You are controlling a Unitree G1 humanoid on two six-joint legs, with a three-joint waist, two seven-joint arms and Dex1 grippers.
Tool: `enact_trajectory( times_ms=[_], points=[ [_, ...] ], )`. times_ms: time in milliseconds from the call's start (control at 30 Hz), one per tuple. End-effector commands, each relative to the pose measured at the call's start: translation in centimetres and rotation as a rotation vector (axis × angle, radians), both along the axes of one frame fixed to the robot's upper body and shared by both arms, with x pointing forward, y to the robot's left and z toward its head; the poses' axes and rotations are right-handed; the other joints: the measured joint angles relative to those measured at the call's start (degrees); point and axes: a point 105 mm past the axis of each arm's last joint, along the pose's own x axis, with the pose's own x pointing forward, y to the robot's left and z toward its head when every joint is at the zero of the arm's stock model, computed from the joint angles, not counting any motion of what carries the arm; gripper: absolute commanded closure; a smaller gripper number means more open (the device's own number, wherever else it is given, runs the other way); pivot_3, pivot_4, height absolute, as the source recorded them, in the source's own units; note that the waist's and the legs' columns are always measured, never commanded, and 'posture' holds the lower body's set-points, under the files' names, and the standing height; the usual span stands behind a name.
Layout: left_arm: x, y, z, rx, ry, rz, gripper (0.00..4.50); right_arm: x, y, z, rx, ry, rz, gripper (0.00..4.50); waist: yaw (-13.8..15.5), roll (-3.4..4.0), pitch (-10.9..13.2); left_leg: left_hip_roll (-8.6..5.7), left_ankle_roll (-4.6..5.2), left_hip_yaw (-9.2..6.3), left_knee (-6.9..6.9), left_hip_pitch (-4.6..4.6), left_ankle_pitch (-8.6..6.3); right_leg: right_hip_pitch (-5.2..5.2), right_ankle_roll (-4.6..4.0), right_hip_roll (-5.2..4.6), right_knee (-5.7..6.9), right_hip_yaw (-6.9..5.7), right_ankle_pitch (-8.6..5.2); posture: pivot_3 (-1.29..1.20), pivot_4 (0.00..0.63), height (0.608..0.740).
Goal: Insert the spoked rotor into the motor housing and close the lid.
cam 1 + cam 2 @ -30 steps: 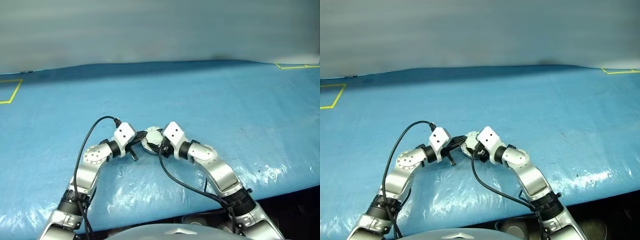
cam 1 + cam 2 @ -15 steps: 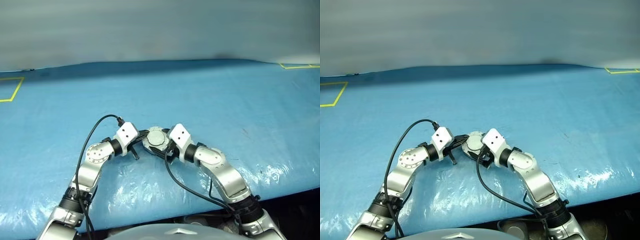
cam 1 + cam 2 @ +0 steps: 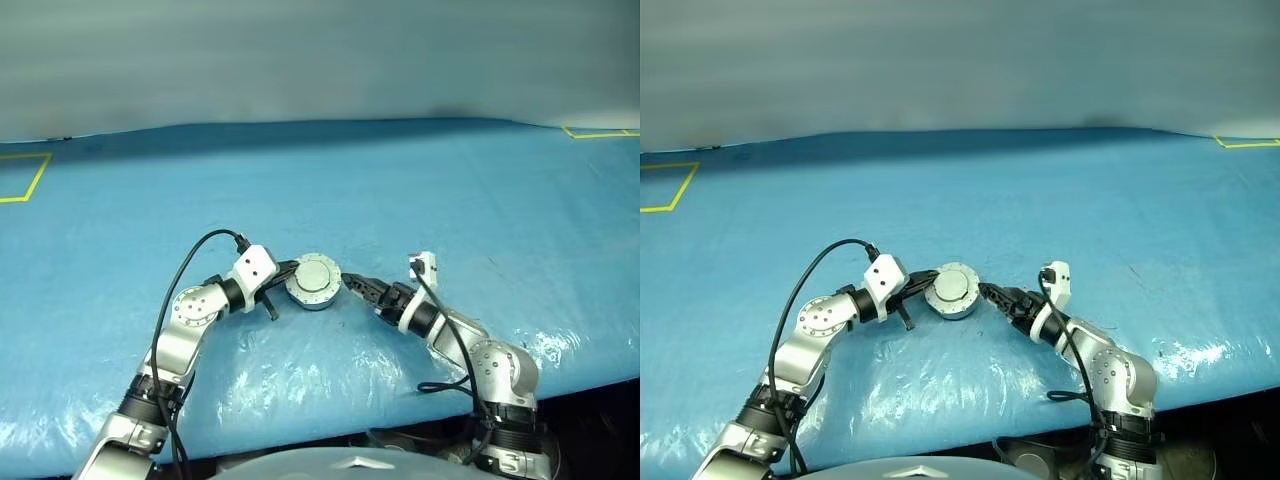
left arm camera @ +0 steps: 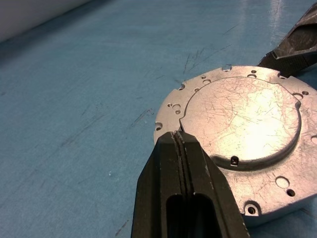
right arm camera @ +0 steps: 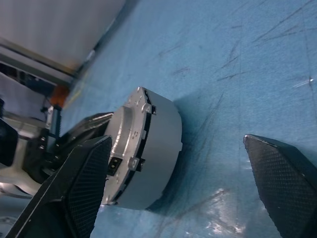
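A second ago the right pincer was at the right edge of the motor housing, hiding part of it; now it has drawn back toward the lower right of the head view and rolled over, its jaws spread wide and holding nothing. With it out of the way, the lid shows as a full silver disc lying flat over the housing, so the lid looks closed and the spoked rotor, which I cannot see, is presumably shut inside. By that reading the task is at or near its end.

The assembly rests on the blue counter, just below the middle of the head view, between the two arms. The left pincer has not moved: its fingers are pressed together, and in the left wrist view their tip lies against the lid's near edge. The right pincer's tip points at the assembly from the right, just beside it but apart
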Motion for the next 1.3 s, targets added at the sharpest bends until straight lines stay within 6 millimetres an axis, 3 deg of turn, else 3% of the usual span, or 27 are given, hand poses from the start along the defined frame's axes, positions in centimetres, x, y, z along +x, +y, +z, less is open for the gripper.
enact_trajectory(
  times_ms=[33,500,733,800,1167,1300],
  points=[
    [-1.1,0.0,-2.4,0.051,0.089,-0.021,4.50,-0.9,0.9,-1.5,0.068,0.109,0.022,0.02,-0.1,0.02,0.0,0.00,0.00,0.01,0.00,0.00,0.00,0.00,0.00,0.00,0.01,0.02,0.00,0.00,0.150,0.740],
    [-0.9,0.3,-2.5,0.085,0.074,-0.023,4.50,-1.2,4.0,-1.2,0.139,0.100,0.089,0.02,-0.6,-0.01,-0.1,-0.02,-0.01,0.06,0.01,0.09,0.01,0.03,0.04,0.05,0.06,0.13,0.02,0.00,0.150,0.740],
    [-1.0,0.3,-2.6,0.086,0.079,-0.022,4.50,-1.1,4.2,-1.6,0.129,0.096,0.083,2.27,-0.7,0.01,-0.1,-0.04,-0.02,0.09,0.01,0.09,0.01,0.02,0.06,0.04,0.06,0.17,0.03,0.00,0.150,0.740],
    [-1.0,0.4,-2.7,0.090,0.079,-0.020,4.50,-1.2,4.4,-1.6,0.127,0.093,0.089,2.70,-0.7,0.02,-0.1,-0.04,-0.03,0.09,0.01,0.12,0.02,0.04,0.07,0.05,0.07,0.17,0.04,0.00,0.150,0.740],
    [-0.9,0.4,-2.6,0.082,0.078,-0.015,4.50,-1.2,5.2,-1.2,0.128,0.077,0.117,2.75,-0.8,0.03,-0.1,-0.04,-0.05,0.11,0.02,0.17,0.05,0.05,0.07,0.05,0.09,0.24,0.05,0.00,0.150,0.740],
    [-0.9,0.4,-2.7,0.080,0.077,-0.012,4.50,-0.7,5.1,0.1,0.220,0.049,0.094,2.75,-0.9,0.03,-0.1,-0.04,-0.05,0.11,0.04,0.17,0.05,0.05,0.08,0.05,0.10,0.25,0.05,0.00,0.150,0.740]
  ],
)
